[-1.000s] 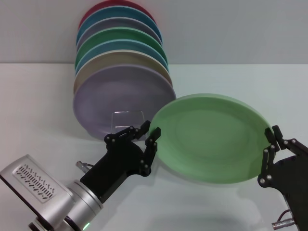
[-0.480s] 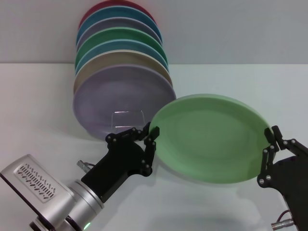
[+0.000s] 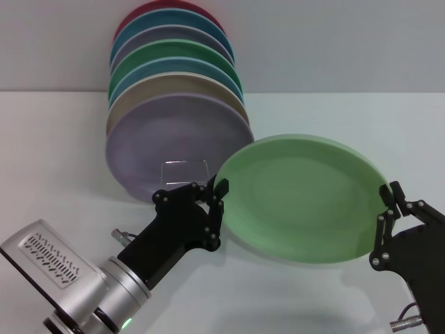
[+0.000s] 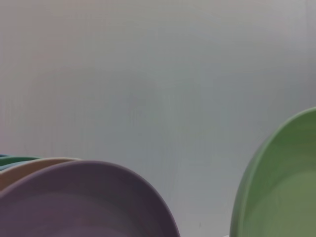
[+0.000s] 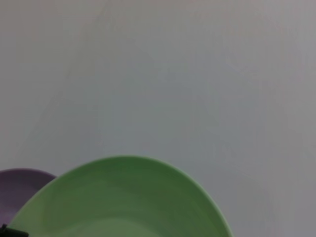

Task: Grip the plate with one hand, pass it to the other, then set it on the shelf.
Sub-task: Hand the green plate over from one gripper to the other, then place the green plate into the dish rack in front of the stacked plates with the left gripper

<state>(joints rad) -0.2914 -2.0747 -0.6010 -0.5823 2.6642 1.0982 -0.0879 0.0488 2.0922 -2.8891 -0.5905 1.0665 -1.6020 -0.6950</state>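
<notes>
The pale mint-green plate (image 3: pixel 302 198) hangs tilted above the table between my two grippers. My right gripper (image 3: pixel 389 191) is shut on its right rim. My left gripper (image 3: pixel 216 185) pinches its left rim, one finger in front of the plate and one behind. The plate also shows in the left wrist view (image 4: pixel 281 192) and the right wrist view (image 5: pixel 123 202). The wire shelf (image 3: pixel 186 169) stands to the left behind the plate; its front loop shows against a lilac plate (image 3: pixel 174 142). It holds a row of upright plates.
Several coloured plates stand upright in the shelf, from the lilac one in front, past a beige one and an emerald-green one (image 3: pixel 177 56), to a red one (image 3: pixel 149 10) at the back. The white table (image 3: pixel 62 160) ends at a grey wall.
The left gripper's fingertips have drawn closer together on the plate's left rim. The plate has stayed about where it was. The right gripper has kept its hold.
</notes>
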